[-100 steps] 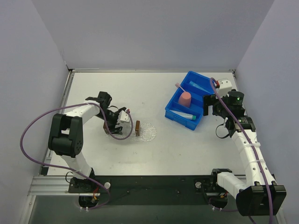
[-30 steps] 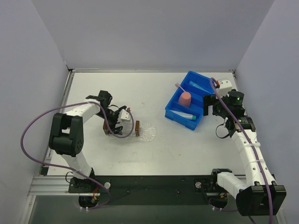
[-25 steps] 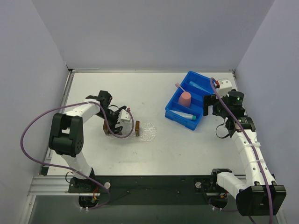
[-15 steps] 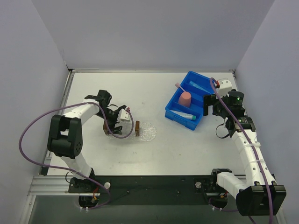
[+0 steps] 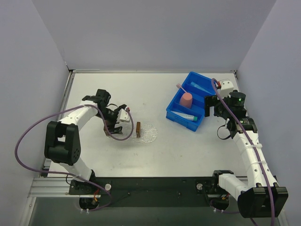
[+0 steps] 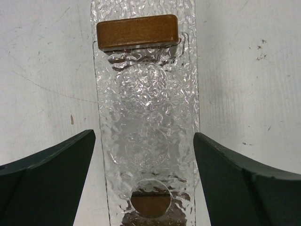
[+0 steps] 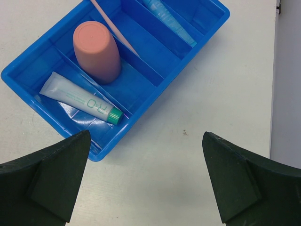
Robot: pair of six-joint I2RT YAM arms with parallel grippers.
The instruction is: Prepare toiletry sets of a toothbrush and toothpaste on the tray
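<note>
clear tray [image 6: 146,84] lies flat between the wide-open fingers of the left gripper [image 6: 145,141]; the right gripper [image 7: 146,136], also open, hovers beside the blue bin [image 7: 207,19] holding toothpaste [image 7: 82,100] and toothbrush [image 7: 115,30].

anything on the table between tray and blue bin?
Nothing. The top view shows only bare table between the tray and the bin.

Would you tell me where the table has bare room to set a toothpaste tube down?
Bare table runs between the tray and the blue bin, and along its whole near edge. The tray's left end is crowded: the open left gripper straddles it.
</note>
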